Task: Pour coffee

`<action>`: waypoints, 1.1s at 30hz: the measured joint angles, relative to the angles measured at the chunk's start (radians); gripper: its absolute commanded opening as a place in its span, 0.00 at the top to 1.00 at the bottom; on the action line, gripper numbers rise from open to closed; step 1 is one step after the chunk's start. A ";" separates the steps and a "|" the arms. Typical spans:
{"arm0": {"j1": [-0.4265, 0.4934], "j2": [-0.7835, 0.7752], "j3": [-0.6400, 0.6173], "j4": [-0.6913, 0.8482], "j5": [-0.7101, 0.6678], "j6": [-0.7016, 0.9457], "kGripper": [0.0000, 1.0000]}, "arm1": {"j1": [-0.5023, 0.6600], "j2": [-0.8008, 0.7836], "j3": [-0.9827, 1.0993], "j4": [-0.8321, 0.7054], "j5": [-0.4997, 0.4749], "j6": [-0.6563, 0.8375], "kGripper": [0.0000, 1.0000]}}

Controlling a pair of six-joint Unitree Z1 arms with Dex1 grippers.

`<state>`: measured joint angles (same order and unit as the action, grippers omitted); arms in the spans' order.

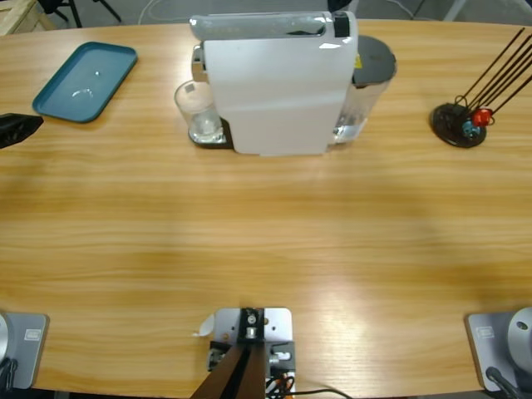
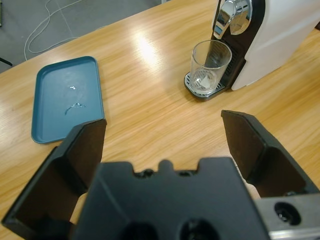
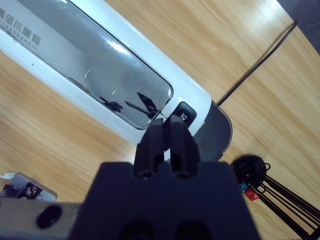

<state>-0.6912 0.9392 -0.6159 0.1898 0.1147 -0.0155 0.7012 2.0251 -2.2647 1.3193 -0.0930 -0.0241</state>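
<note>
The long wooden table [image 1: 266,241] is spanning the whole high view, and the white boxy coffee machine [image 1: 278,83] is standing near its far edge at the middle, its grey water tank [image 1: 370,71] sitting at its right side. A teal tray [image 1: 85,81] is lying bare toward the far left corner, well apart from the machine. A clear glass tumbler [image 1: 198,110] is standing upright on the machine's drip grate [image 2: 202,89], just under the chrome spout [image 2: 234,14]; whether any coffee is lying in its bottom cannot be told. A round black stand [image 1: 458,125] with thin black rods is resting near the right edge. The left gripper [image 2: 162,135] is hovering at the left edge of the high view, in front of the tray, its jaws spread wide and grasping nothing. The right gripper [image 3: 168,135] is hanging over the machine's top, its jaws pressed together with nothing between them, pointing at a small black button [image 3: 185,114] beside the glossy lid panel [image 3: 100,70].
</note>
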 measured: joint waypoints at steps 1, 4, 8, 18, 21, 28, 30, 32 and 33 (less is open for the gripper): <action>0.000 0.002 0.000 0.000 0.000 0.000 0.00 | 0.000 0.000 0.001 0.000 -0.007 0.000 1.00; 0.000 0.003 0.000 0.000 -0.002 0.000 0.00 | 0.000 0.000 0.002 0.000 -0.024 -0.002 1.00; 0.000 0.006 0.000 0.000 -0.002 0.000 0.00 | 0.000 0.000 0.005 0.000 -0.042 -0.002 1.00; -0.001 0.006 0.000 0.000 -0.002 0.000 0.00 | 0.000 -0.002 0.057 -0.035 -0.047 -0.002 1.00; -0.001 0.006 0.000 0.000 -0.002 0.000 0.00 | 0.000 -0.010 0.080 -0.055 -0.047 -0.002 1.00; -0.002 0.006 0.000 0.000 -0.002 0.000 0.00 | 0.000 -0.044 0.152 -0.108 -0.047 -0.002 1.00; -0.002 0.006 0.000 0.000 -0.002 0.000 0.00 | 0.000 -0.052 0.165 -0.114 -0.047 -0.002 1.00; -0.002 0.006 0.000 0.000 -0.002 0.000 0.00 | 0.000 -0.056 0.172 -0.118 -0.047 -0.002 1.00; -0.002 0.006 0.000 0.000 -0.002 0.000 0.00 | 0.000 -0.056 0.173 -0.119 -0.047 -0.002 1.00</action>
<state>-0.6932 0.9454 -0.6159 0.1898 0.1127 -0.0156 0.7011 1.9687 -2.0920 1.2007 -0.1403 -0.0262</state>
